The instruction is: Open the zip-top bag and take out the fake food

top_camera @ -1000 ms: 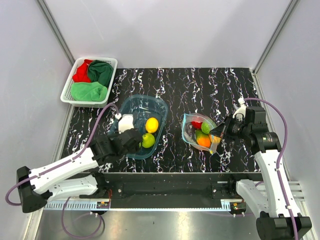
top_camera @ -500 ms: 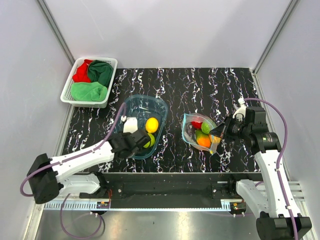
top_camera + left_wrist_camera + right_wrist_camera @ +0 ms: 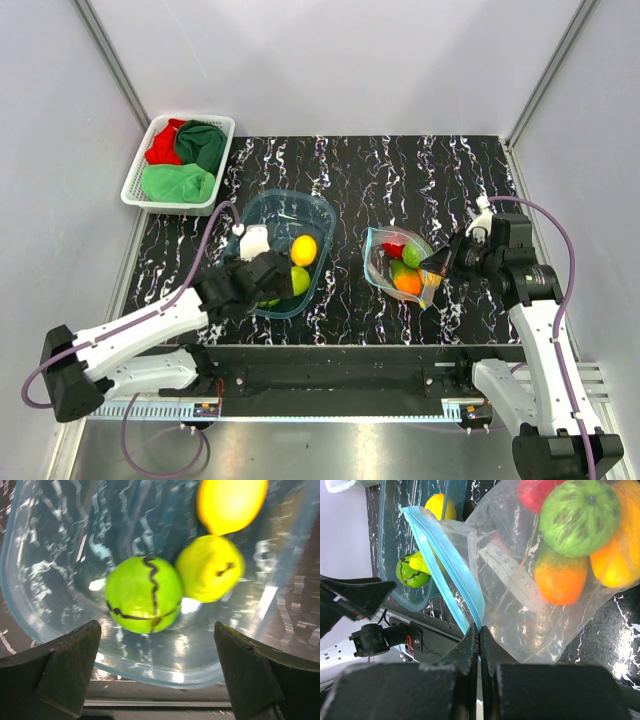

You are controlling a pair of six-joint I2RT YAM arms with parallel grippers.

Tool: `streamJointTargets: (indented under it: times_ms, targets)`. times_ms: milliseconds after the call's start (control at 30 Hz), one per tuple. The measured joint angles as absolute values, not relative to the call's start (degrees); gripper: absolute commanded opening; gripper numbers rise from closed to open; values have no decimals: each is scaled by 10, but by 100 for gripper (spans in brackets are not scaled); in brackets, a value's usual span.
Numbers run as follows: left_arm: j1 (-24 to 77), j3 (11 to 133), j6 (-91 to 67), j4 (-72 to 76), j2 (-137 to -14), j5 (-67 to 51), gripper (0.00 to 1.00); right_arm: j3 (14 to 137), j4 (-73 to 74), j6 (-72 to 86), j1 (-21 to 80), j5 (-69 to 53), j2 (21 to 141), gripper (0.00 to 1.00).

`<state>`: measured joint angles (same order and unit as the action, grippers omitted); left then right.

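The zip-top bag (image 3: 400,265) lies right of centre with its teal zip strip (image 3: 445,560) gaping open. It holds fake food: a red piece (image 3: 393,248), a green one (image 3: 580,517) and an orange one (image 3: 562,580). My right gripper (image 3: 479,632) is shut on the bag's edge beside the strip. More fake food lies in the blue tub (image 3: 322,212): a yellow lemon (image 3: 303,249), a round green fruit (image 3: 144,594) and a yellow-green piece (image 3: 210,569). My left gripper (image 3: 157,680) hangs open over the tub's near rim, with nothing between its fingers (image 3: 65,665).
A white basket (image 3: 135,185) with red and green cloths stands at the back left corner. Grey walls close in both sides and the back. The table's front edge and metal rail run just in front of the tub's near rim (image 3: 165,672).
My left gripper's jaws have spread wide over the tub's near end. The right arm and the bag have not moved.
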<state>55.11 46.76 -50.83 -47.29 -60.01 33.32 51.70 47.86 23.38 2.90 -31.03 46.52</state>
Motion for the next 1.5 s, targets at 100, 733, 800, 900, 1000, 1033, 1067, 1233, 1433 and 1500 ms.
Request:
streamJointTargets:
  times_ms: [100, 733, 800, 900, 1000, 1033, 1067, 1233, 1433, 1500]
  targets:
    - [551, 477, -483, -446, -565, 307, 80, 517, 479, 234, 29, -310, 465, 0]
    - [657, 658, -303, -52, -857, 67, 30, 517, 479, 234, 30, -310, 465, 0]
    - [665, 692, -299, -56, -903, 74, 29, 517, 479, 234, 30, -310, 465, 0]
    - [669, 748, -303, -67, -967, 94, 29, 517, 479, 234, 30, -310, 465, 0]
    - [668, 776, -321, -73, -1008, 119, 29, 517, 479, 234, 30, -310, 465, 0]
    - [668, 779, -326, -73, -1017, 125, 29, 517, 479, 234, 30, -310, 465, 0]
    - [668, 781, -333, -72, -1027, 131, 30, 517, 479, 234, 30, -310, 465, 0]
    - [668, 783, -368, -64, -1078, 147, 36, 517, 479, 241, 30, -310, 465, 0]
    - [668, 783, -419, -41, -1129, 149, 62, 517, 480, 248, 30, -309, 459, 0]
    - [668, 783, -434, -33, -1139, 150, 70, 517, 481, 249, 30, -309, 456, 0]
